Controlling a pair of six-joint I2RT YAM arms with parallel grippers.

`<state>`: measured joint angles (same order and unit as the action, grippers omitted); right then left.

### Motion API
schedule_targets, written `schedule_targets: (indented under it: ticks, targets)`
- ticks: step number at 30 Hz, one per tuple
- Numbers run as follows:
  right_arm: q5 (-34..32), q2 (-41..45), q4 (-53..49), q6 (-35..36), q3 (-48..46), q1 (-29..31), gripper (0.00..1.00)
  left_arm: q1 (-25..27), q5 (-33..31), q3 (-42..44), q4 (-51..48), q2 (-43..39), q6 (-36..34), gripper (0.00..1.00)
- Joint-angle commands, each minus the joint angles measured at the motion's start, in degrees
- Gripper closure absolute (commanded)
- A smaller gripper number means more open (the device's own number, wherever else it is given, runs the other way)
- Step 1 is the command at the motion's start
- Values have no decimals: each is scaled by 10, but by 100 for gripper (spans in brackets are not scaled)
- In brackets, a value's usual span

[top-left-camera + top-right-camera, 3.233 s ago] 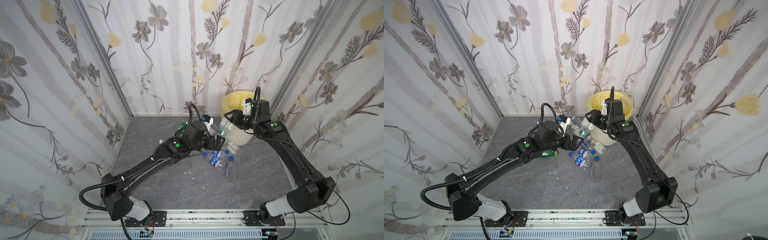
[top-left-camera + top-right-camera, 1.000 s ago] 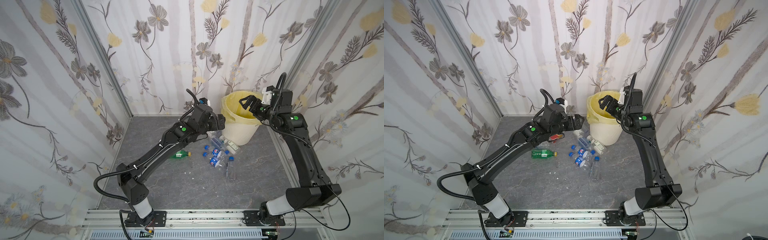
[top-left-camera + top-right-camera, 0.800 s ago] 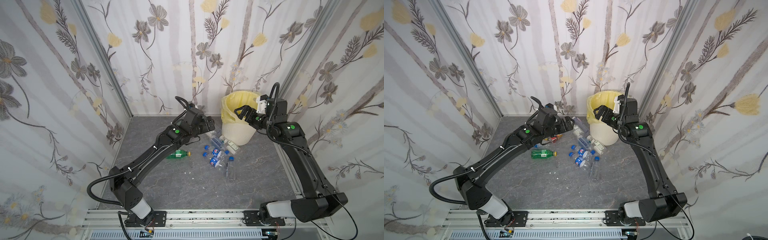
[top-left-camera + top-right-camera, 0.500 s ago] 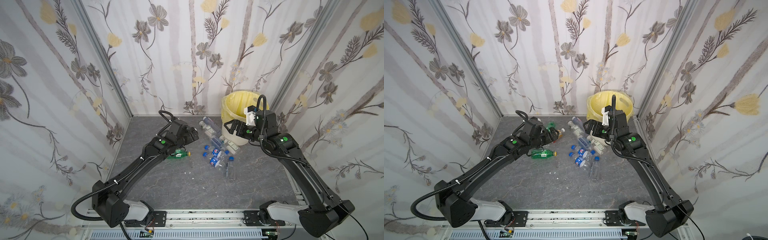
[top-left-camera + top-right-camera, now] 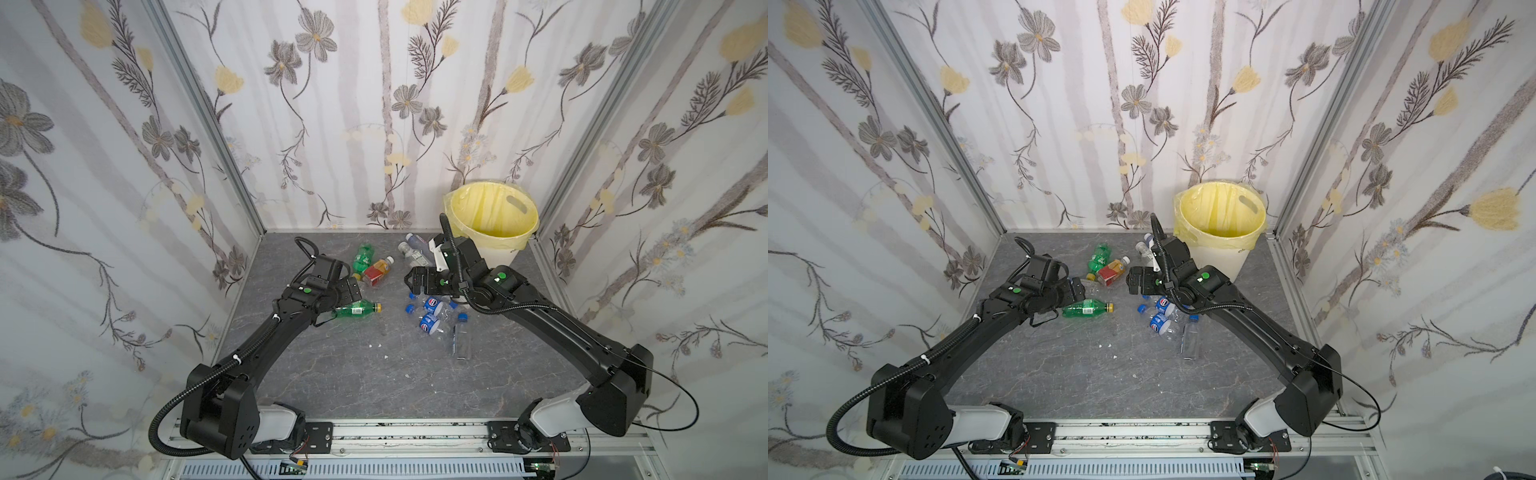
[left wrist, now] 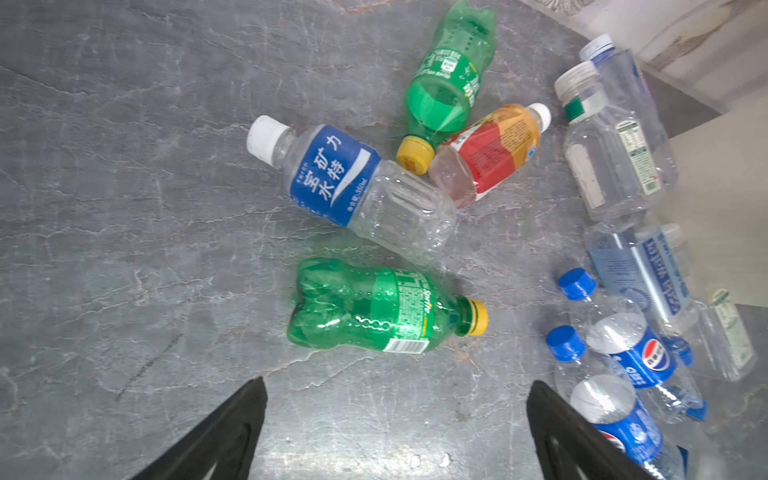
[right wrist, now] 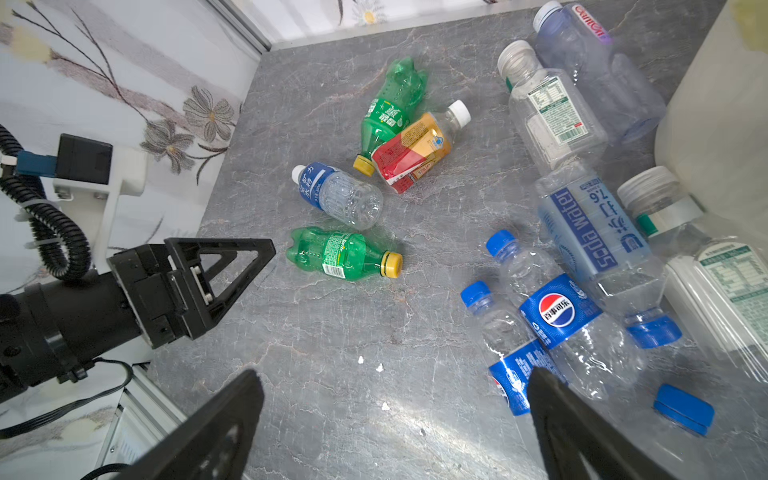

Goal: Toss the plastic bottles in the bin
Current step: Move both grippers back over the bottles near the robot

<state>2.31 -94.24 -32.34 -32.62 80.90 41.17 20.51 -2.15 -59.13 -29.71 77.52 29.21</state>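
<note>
Grey marbled surface (image 5: 374, 374), flowery walls. Small plastic bottles (image 5: 432, 306) lie loose beside the round cream bin with yellow liner (image 5: 505, 258). The left claw (image 5: 352, 291) and right claw (image 5: 411, 281) hang over them, both spread wide, empty.

The left arm (image 5: 266, 345) and the right arm (image 5: 552, 328) are matte black with boxy joints, and each carries a round green dot (image 5: 307, 290) near the wrist. Each base motor (image 5: 276, 422) is pale grey and bolted to a black plate (image 5: 316, 432). A ribbed black hose (image 7: 45, 216) runs along the left arm, held by white ties (image 5: 236, 358). Its wrist bears a white bracket (image 7: 112, 195) with a blue plug (image 7: 35, 163). Its fingers (image 7: 224, 244) are hollow black triangles.
</note>
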Motion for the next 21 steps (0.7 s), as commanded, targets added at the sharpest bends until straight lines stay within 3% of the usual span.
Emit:
schedule_targets:
  ticks: [1,8,12,17,21]
  targets:
    - [11,-12,22,-3,2,8,0,-4,-18,2,16,20,-44,0]
    - [46,-16,31,-16,-46,8,0,-6,27,-9,41,77,-71,0]
    - [29,-15,42,-21,-57,15,0,-9,23,-7,56,109,-105,0]
    - [25,-8,54,-80,-71,16,0,-15,29,-36,60,148,-151,0]
    - [32,-13,68,-98,-69,16,0,-19,32,-48,66,173,-148,0]
